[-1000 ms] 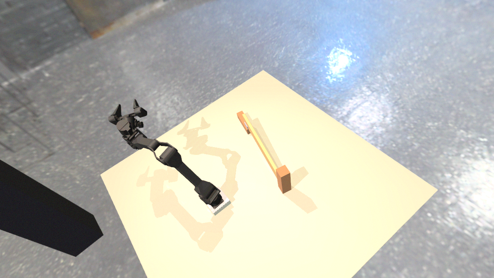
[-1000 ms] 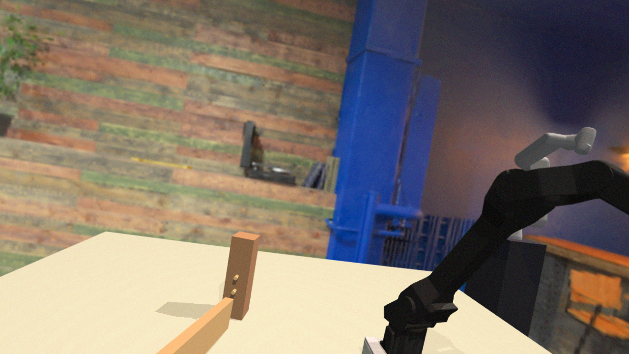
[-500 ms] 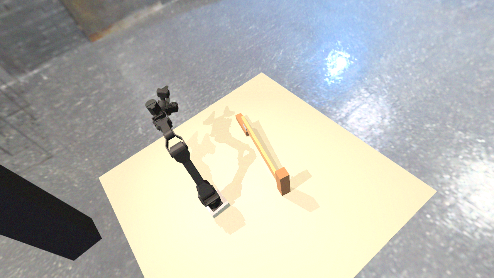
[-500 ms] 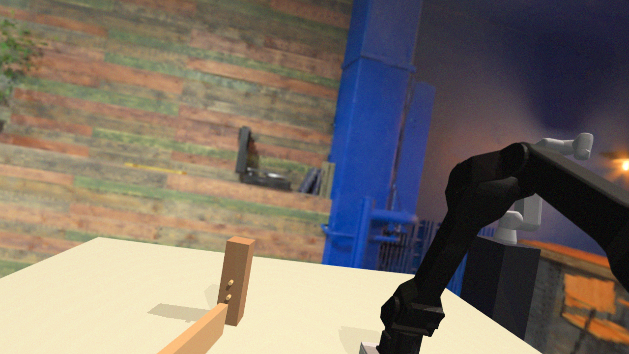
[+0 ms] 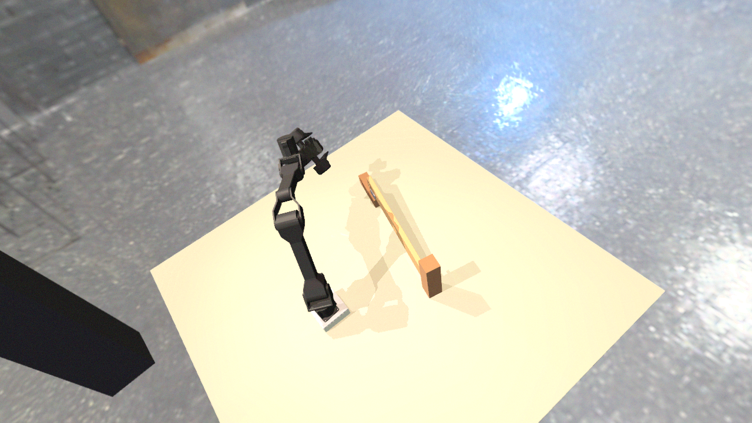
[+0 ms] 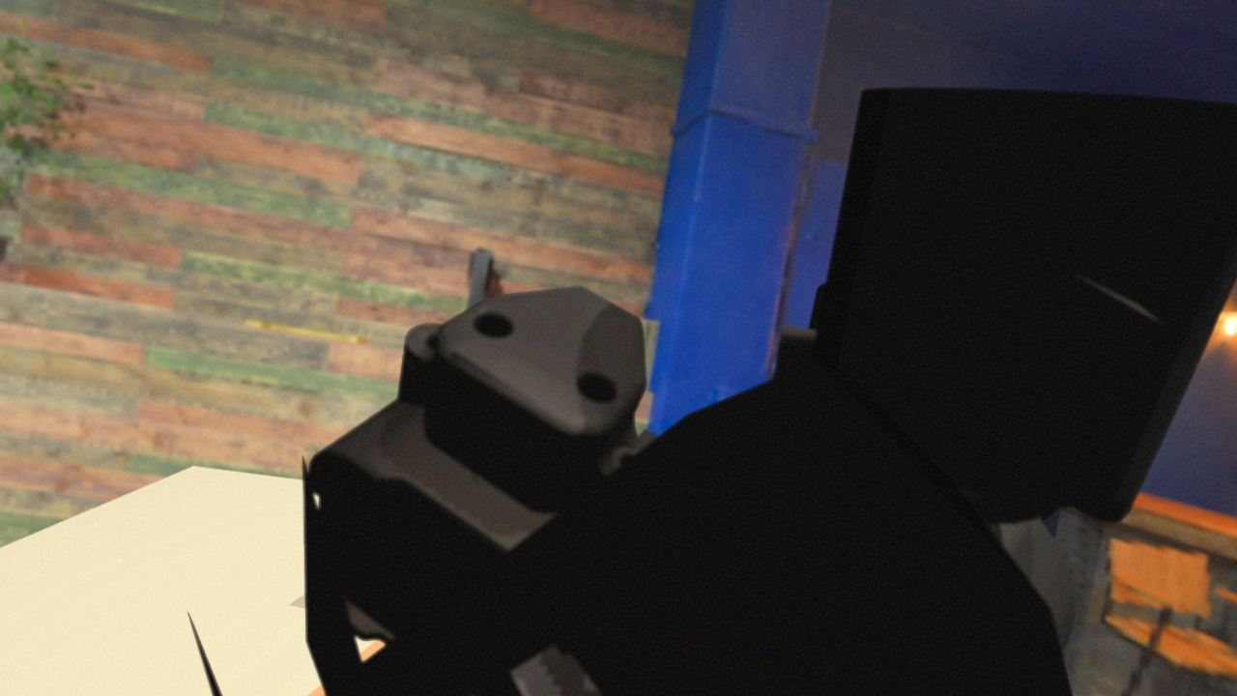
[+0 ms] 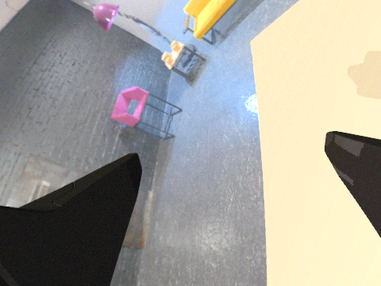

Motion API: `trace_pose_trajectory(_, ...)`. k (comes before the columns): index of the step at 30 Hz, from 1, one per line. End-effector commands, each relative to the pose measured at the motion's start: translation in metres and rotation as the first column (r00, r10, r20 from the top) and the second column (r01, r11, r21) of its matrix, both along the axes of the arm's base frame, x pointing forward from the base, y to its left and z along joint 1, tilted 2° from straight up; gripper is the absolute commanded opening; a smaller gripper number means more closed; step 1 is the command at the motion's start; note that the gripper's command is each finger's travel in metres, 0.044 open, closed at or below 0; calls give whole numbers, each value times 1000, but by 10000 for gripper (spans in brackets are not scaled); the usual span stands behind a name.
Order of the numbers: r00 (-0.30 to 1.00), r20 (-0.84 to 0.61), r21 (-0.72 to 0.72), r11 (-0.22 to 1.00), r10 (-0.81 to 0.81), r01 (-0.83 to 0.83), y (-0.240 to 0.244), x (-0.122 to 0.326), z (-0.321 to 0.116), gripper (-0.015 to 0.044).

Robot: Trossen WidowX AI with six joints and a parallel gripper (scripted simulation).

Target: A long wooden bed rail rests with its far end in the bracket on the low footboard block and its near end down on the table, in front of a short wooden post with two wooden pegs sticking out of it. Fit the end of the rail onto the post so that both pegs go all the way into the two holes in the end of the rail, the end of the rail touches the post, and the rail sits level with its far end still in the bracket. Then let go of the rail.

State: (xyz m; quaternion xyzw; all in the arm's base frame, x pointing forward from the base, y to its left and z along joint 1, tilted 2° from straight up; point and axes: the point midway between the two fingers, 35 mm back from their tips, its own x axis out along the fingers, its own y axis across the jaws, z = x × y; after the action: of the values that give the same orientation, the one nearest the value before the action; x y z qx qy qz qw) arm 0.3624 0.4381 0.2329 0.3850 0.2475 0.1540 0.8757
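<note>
The bed rail [image 5: 398,226] lies on the counter [image 5: 473,357] [image 6: 129,563] [image 7: 309,222], one end at the footboard block [image 5: 365,181] and the other at the wooden post [image 5: 430,276]. Beside the block a small metallic bracket [image 5: 372,191] is partly visible. From the top view, it cannot be determined whether the rail touches the post or sits level; the pegs and holes are hidden.

The end effector [image 5: 319,144] [image 7: 232,152] is wide open and holds nothing. Its two fingers stand well apart in the wrist view, with counter and floor [image 7: 206,191] visible between them. No contact with the rail is seen.

The top view shows the rail, block and post together. The wrist view shows none of these, but takes in the counter's edge, a shadow on its surface, a pink stool [image 7: 140,93] and a yellow seat [image 7: 208,16]. In the exterior view, the black arm [image 5: 302,257] [image 6: 692,536] fills much of the frame; an orange-brown sliver shows through a gap, its identity uncertain.

In the top view, the rail appears to the right of the end effector, apart from it. The arm's base plate [image 5: 341,314] stands on the counter, to the left of the post in that view.
</note>
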Motion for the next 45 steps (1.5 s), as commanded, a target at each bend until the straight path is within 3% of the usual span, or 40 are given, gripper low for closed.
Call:
trace_pose_trajectory(1, 999, 12, -326, 945, 30, -25, -55, 42, -27, 440)
trace_pose_trajectory(9, 991, -76, -715, 686, 114, -134, -157, 88, -62, 440)
trace_pose_trajectory(17, 929, -308, -873, 327, 207, -362, -262, 101, -97, 440)
trace_pose_trajectory(23, 812, -518, -829, 73, 269, -554, -338, 90, -120, 440)
trace_pose_trajectory(33, 475, -786, -589, -247, 395, -770, -448, 39, -143, 440)
trace_pose_trajectory(39, 244, -830, -463, -375, 502, -803, -495, -4, -148, 440)
trace_pose_trajectory(45, 237, -829, -460, -379, 506, -803, -497, -5, -148, 440)
